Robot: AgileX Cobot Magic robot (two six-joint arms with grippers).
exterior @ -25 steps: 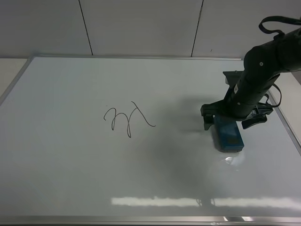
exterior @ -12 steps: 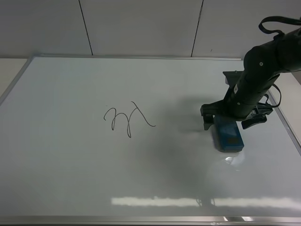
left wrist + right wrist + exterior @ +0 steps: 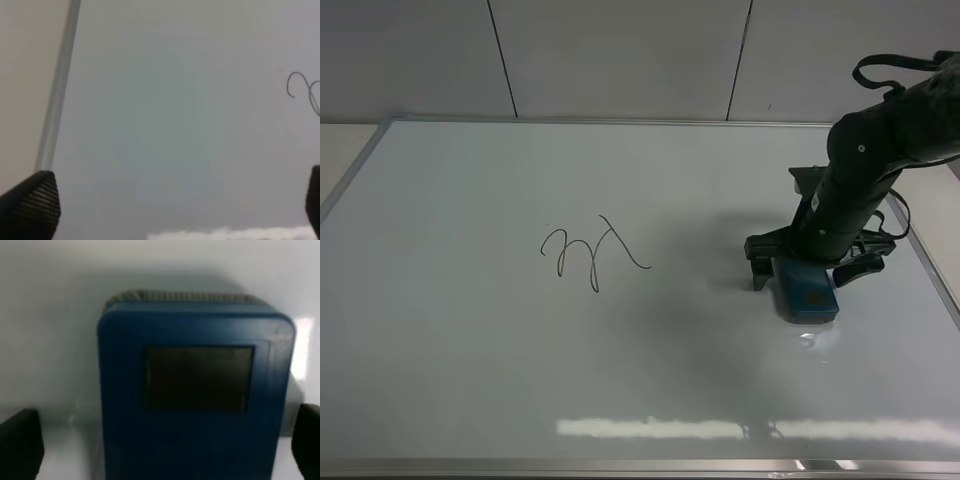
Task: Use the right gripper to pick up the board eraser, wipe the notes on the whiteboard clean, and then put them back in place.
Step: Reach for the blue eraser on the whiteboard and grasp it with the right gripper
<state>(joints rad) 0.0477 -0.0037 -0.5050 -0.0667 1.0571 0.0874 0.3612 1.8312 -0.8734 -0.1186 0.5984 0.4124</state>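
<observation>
The right gripper [image 3: 807, 272], spread wide, straddles the eraser [image 3: 808, 295] at the right of the frame on the whiteboard [image 3: 470, 350]. Centre the fingers on its long sides, lower fully, then close evenly.

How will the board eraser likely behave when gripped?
The board eraser looks like a rigid plastic block, so probably stiff and light. Lying flat on the glossy whiteboard, it may slide if nudged, but seems unlikely to roll or tip.
</observation>
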